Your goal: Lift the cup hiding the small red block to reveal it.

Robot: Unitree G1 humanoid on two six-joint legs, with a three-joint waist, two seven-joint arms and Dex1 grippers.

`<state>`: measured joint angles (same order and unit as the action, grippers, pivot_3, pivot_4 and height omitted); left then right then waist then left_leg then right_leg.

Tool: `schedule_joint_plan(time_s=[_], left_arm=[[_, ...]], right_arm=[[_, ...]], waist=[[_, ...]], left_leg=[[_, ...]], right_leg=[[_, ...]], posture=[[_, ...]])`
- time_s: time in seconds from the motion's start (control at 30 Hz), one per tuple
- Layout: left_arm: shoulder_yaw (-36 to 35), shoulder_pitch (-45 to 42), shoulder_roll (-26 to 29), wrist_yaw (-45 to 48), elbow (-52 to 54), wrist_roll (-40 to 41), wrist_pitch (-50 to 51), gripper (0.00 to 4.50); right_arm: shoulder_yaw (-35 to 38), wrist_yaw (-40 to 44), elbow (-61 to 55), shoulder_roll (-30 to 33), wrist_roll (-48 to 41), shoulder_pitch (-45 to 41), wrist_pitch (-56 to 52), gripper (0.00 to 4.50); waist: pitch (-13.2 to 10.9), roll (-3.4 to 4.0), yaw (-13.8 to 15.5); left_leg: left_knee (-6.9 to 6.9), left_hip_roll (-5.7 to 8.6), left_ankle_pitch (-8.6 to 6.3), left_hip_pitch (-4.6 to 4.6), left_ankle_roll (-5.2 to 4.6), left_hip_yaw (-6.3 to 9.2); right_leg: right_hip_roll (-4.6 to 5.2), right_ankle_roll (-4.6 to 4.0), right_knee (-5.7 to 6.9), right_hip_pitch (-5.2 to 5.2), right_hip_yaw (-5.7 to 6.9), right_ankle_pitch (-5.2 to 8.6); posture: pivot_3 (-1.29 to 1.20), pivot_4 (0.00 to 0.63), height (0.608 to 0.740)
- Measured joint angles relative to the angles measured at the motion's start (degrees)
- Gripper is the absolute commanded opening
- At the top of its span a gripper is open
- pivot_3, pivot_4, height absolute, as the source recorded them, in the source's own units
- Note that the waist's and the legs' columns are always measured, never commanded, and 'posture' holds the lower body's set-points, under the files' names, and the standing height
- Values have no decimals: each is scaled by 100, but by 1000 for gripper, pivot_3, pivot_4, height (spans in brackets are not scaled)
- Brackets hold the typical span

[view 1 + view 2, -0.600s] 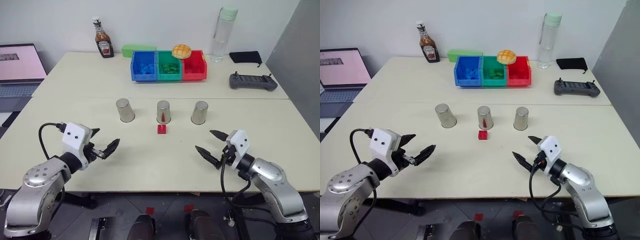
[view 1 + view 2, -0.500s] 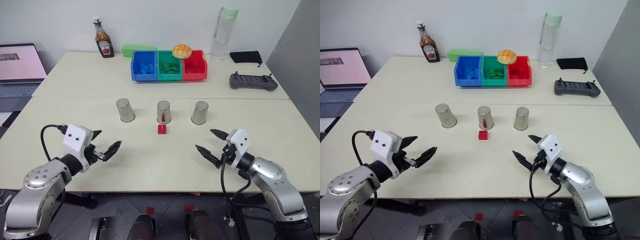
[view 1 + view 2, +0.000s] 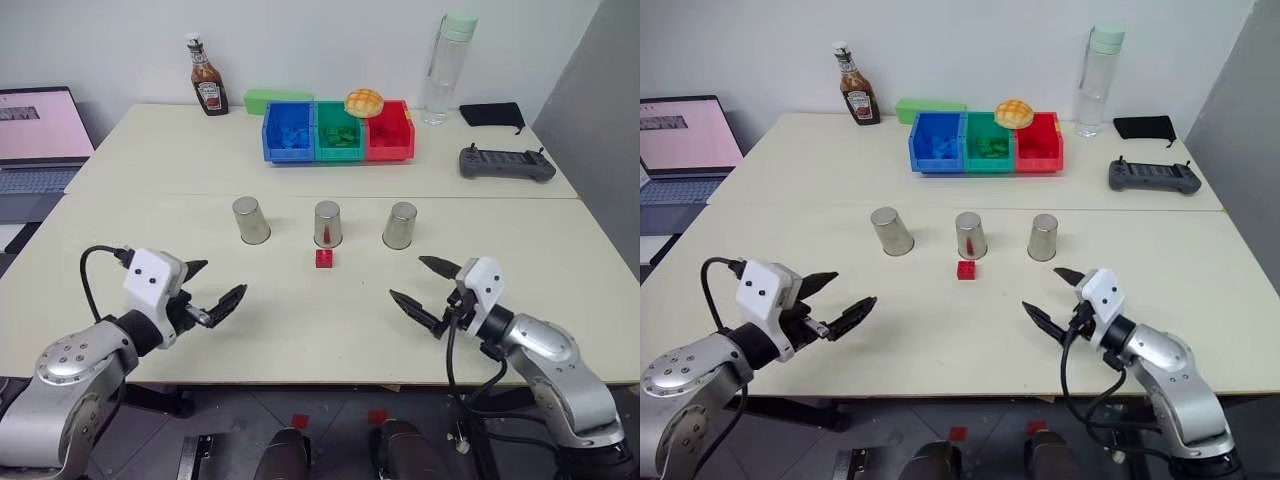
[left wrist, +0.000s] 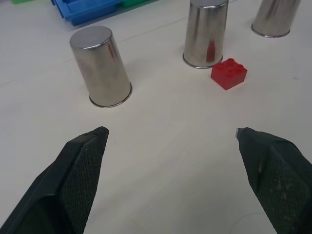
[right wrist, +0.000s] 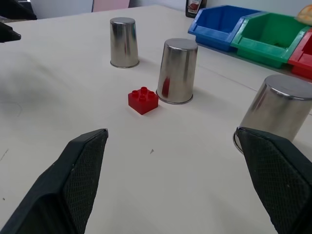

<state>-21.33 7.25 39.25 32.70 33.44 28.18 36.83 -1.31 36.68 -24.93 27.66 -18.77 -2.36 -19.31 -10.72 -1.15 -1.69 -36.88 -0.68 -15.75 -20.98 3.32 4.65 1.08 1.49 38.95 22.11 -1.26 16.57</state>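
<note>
Both arms hover low over the table (image 3: 300, 330) in the lower part of the head view, angled inward. The left gripper (image 3: 212, 296) at lower left has its two black fingers spread, holding nothing; the right gripper (image 3: 425, 292) at lower right is spread wide too, empty. Three silver cups stand upside down in a row at mid-frame: left cup (image 3: 250, 220), middle cup (image 3: 327, 224), right cup (image 3: 399, 225). One small red block (image 3: 324, 258) lies uncovered just below the middle cup, near it
</note>
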Motion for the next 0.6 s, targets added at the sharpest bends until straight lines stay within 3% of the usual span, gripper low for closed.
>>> schedule_joint_plan(time_s=[0.6], left_arm=[[-374, 292, 114, 374, -43, 428, -12, 4500]], right_arm=[[134, 199, -102, 296, -392, -6, -278, 4487]], waist=[[0, 0, 0]], left_leg=[[1, 1, 0, 0, 0, 0]], right_leg=[[0, 0, -2, 1, 1, 1]], posture=[[0, 150, 740]])
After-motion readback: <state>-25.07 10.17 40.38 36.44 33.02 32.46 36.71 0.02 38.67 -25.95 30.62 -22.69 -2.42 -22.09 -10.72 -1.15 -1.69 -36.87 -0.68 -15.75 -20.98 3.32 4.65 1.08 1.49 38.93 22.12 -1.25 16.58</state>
